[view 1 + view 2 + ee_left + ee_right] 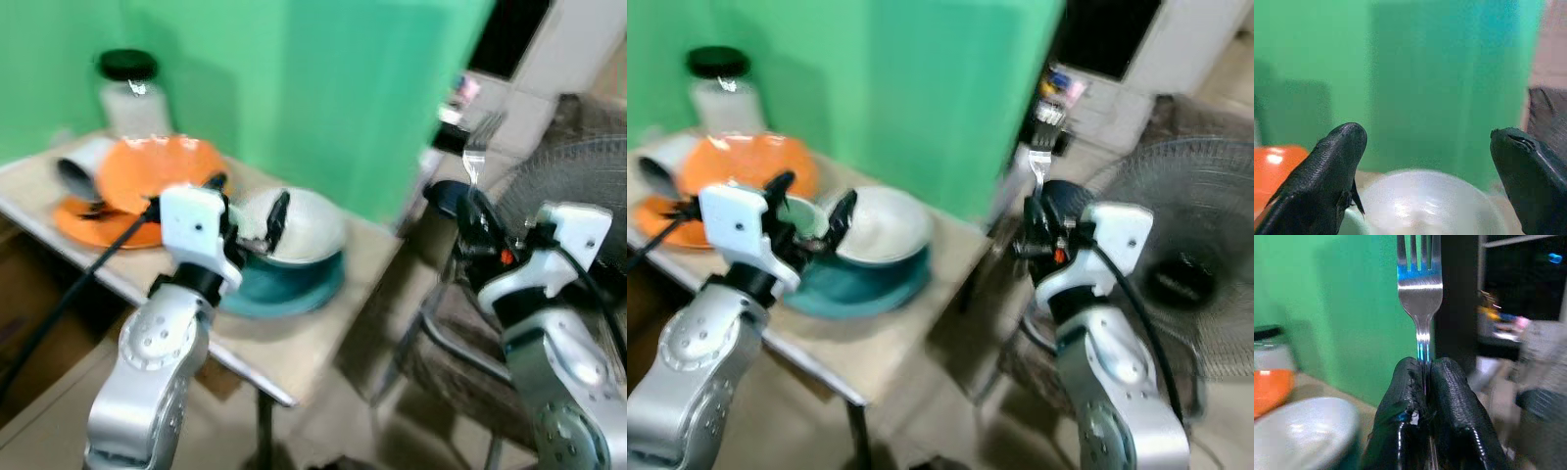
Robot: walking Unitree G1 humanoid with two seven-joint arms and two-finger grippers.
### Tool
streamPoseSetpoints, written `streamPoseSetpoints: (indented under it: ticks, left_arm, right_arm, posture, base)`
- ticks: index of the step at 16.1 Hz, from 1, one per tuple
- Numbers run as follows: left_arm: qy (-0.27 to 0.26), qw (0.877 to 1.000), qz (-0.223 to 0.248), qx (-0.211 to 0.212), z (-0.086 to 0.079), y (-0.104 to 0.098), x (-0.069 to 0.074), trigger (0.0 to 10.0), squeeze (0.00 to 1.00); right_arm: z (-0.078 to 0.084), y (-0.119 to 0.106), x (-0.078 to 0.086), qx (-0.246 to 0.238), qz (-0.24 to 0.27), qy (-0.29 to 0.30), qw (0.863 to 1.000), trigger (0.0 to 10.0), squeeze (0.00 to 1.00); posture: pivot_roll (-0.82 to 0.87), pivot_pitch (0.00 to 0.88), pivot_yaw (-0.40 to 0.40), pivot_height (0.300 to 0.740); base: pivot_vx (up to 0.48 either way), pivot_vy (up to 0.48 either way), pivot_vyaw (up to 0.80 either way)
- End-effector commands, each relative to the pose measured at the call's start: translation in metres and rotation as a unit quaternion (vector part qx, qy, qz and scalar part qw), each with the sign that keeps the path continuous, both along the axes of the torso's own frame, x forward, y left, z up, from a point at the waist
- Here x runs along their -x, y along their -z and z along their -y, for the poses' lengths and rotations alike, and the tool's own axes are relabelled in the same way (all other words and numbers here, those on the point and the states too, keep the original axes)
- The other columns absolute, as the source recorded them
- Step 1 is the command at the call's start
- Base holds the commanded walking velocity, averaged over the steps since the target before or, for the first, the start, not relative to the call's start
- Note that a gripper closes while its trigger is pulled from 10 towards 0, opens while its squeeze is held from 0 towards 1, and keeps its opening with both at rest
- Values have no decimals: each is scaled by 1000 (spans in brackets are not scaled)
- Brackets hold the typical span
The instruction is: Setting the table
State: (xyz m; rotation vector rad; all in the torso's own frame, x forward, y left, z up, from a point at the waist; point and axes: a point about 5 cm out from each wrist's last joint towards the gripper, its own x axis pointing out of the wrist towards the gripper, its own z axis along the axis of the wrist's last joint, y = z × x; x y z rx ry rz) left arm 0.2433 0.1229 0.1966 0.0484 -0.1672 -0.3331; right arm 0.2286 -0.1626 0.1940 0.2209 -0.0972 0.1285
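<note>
Fork [1420,289] is standing upright with its tines up, its handle pinched between the two black fingers of the right hand [1422,382], which are clenching tight against it. That hand is holding the fork in the air off the tabletop's [323,328] outer corner, well apart from the white bowl [304,227] and in front of a round wire fan [1176,264] (blurred, like much of the head views).

The white bowl is sitting on a teal plate [294,284] near the front edge of the tabletop. The left hand [247,211] is hovering at the bowl with its fingers spread wide, grasping nothing; one finger is leaning over the bowl's near rim and the other is lying on the side toward the orange dishes. In the left wrist view the two fingertips [1332,161] are framing the bowl's pale hollow [1425,205], with a gap between them.

Just beside the white bowl, on the side away from the fork, an orange bowl [157,168] is resting tilted on an orange plate [93,227], and a pale cup [83,164] is lying on its side against them. Behind the orange bowl a jar with a black lid [132,93] is standing against the green wall [323,88].
</note>
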Motion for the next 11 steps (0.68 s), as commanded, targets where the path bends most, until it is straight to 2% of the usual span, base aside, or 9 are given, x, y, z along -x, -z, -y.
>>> streamPoseSetpoints:
  ticks: [1,2,4,7,8,11]
  left_arm:
    - [49,999,-8,-22,4,0,5,10000,0]
    - [71,997,-12,-13,3,1,5,10000,0]
    - [62,998,-31,-8,-5,5,3,10000,0]
    - [52,998,-35,-8,-7,8,4,10000,0]
    - [48,999,-26,3,-7,6,3,10000,0]
    - [32,999,-6,-12,-10,4,-2,10000,0]
  right_arm:
    - [1,-1,0,-3,1,3,1000,10000,0]
    - [0,0,0,-2,-1,4,1000,10000,0]
    - [1,2,0,1,-10,7,1000,10000,0]
    - [-1,5,-1,-2,-16,7,1000,10000,0]
    - [-2,6,-1,0,-17,10,1000,10000,0]
    - [2,10,1,12,-32,23,999,10000,0]
  posture:
    - [83,0,-97,740]
    - [83,0,-93,740]
    - [85,0,-95,740]
    - [88,0,-98,740]
    - [87,0,-95,740]
    - [74,0,-87,740]
  base:
    - [0,0,-800]
    - [0,0,-800]
    - [0,0,-800]
    - [0,0,-800]
    - [0,0,-800]
    - [0,0,-800]
